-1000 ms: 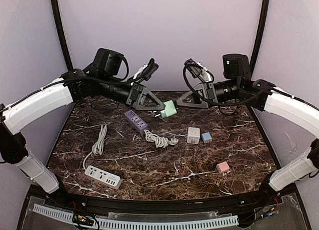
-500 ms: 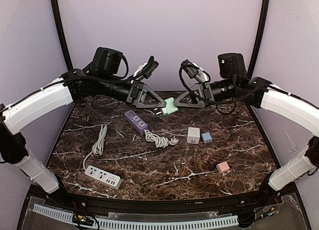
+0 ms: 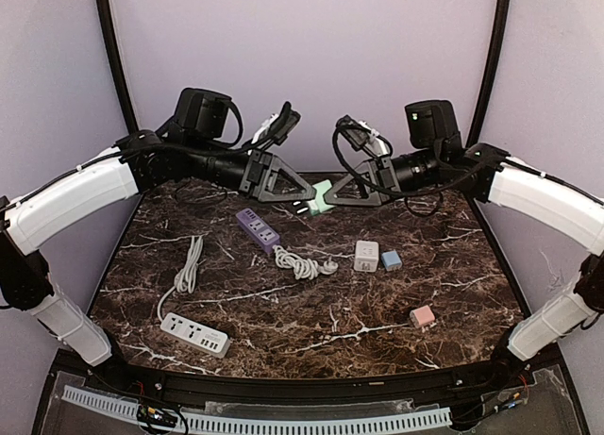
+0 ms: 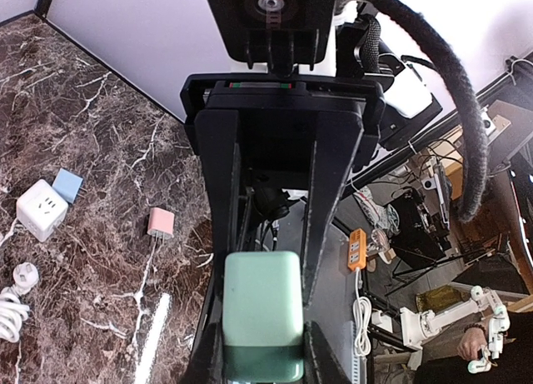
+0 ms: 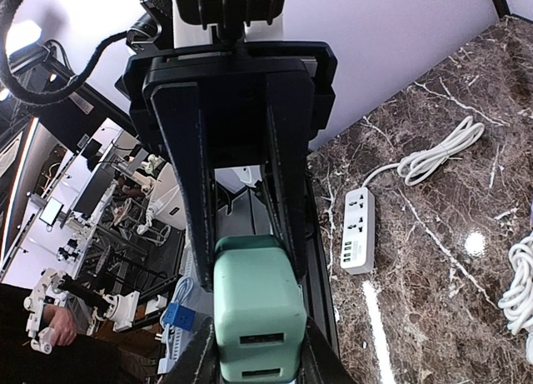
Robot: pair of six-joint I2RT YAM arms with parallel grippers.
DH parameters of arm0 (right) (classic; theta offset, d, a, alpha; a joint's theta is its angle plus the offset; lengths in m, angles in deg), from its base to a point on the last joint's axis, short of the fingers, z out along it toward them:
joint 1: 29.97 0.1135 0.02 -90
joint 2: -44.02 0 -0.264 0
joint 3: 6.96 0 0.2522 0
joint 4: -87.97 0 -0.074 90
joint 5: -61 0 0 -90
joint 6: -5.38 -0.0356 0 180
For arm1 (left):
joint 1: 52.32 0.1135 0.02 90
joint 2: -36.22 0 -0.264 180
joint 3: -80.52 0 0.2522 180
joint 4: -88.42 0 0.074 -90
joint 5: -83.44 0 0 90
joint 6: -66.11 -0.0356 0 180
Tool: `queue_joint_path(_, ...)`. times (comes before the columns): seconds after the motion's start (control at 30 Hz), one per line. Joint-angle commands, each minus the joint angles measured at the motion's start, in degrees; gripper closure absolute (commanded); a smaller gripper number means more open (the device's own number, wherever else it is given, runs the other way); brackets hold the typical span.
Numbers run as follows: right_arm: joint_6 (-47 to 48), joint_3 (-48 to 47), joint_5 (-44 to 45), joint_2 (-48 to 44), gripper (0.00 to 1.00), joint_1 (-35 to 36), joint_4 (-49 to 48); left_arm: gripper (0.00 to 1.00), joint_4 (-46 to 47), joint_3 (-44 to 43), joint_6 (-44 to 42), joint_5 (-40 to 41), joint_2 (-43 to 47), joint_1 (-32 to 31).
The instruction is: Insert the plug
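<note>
A mint-green plug adapter [image 3: 322, 197] hangs in the air over the back centre of the table, held by my left gripper. My left gripper [image 3: 306, 202] is shut on its left end, and my right gripper [image 3: 334, 197] is partly open around its right end. In the left wrist view the green plug [image 4: 262, 305] sits between my left gripper's [image 4: 265, 361] fingers, with the right gripper's fingers flanking it from above. In the right wrist view the plug [image 5: 254, 313] shows two USB slots between my right gripper's [image 5: 258, 366] fingers. A purple power strip [image 3: 257, 225] lies below it on the table.
A white power strip [image 3: 195, 333] with its cable [image 3: 189, 265] lies at the front left. A coiled white cord [image 3: 300, 262], a white cube adapter [image 3: 366, 256], a small blue cube [image 3: 392, 259] and a pink plug [image 3: 422, 315] lie on the marble table [image 3: 311, 322].
My right gripper has partly closed around the green plug. My left gripper has lifted the plug slightly.
</note>
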Motion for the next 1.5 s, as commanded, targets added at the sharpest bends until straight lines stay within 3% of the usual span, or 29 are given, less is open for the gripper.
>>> queue_joint_path(0.0,0.7,-1.8,-0.5,0.6,0.73,1.0,-0.4,0.99,1.3,0.8,0.0,-0.2,1.1,0.2)
queue_joint_path(0.43,-1.1,-2.5,-1.1,1.7,0.67,2.0,-2.3,0.99,1.1,1.6,-0.6,-0.5,1.1,0.2)
queue_joint_path(0.63,-2.2,-2.7,-1.4,2.0,0.74,2.3,-3.6,0.99,0.3,2.0,-1.2,-0.6,1.4,0.2)
queue_joint_path(0.8,-2.9,-2.5,-1.5,2.3,0.95,2.5,-3.8,0.95,-1.1,2.2,-2.0,0.5,1.5,0.2)
queue_joint_path(0.87,-2.9,-2.1,-1.4,2.2,1.00,2.6,-3.7,0.81,-1.8,2.2,-2.3,1.7,1.7,0.2)
queue_joint_path(0.9,-2.9,-1.9,-1.2,2.1,1.00,2.6,-3.5,0.67,-2.2,2.0,-2.5,3.0,1.7,0.2)
queue_joint_path(0.97,-2.2,-1.6,-0.2,1.8,1.00,2.6,-2.2,0.48,-3.8,1.9,-2.7,5.6,2.0,0.2)
queue_joint_path(1.1,1.2,-1.5,3.6,1.5,1.00,2.6,2.6,0.21,-8.0,2.7,-3.1,12.5,3.6,0.3)
queue_joint_path(1.23,4.7,-1.4,10.9,1.0,1.00,2.6,9.1,0.03,-14.4,5.6,-1.9,22.1,6.8,0.4)
queue_joint_path(1.47,8.3,-0.3,24.2,0.4,1.00,2.7,16.9,0.05,-28.5,14.3,5.3,46.0,14.4,0.7)
